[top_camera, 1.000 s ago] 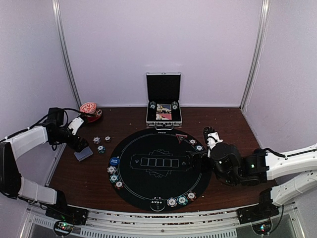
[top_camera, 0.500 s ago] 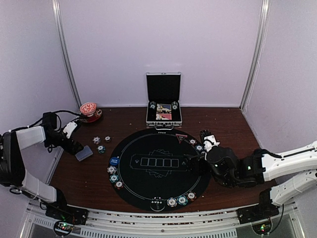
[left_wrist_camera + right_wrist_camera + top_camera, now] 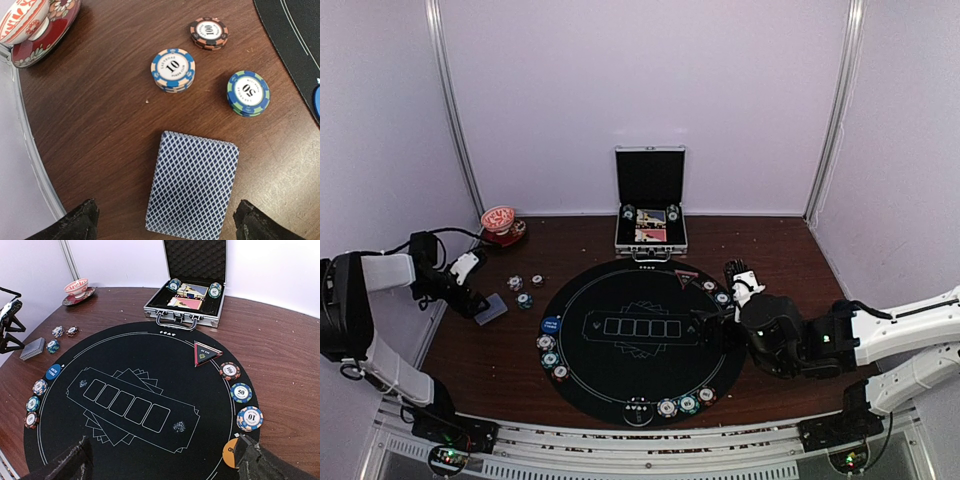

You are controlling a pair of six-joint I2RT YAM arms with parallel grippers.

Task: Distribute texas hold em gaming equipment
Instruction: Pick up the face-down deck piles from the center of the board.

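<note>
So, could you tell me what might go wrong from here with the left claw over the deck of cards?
The open left claw hangs over the card deck; closing on that stack could splay it or lift only some of the cards. The 50 chip stack sits just beyond the deck's far corner, so the claw may knock it on the way down.

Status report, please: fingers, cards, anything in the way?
Open left fingers at card deck. Open right fingers over mat, empty. Chip stacks beside deck, not blocking.
</note>
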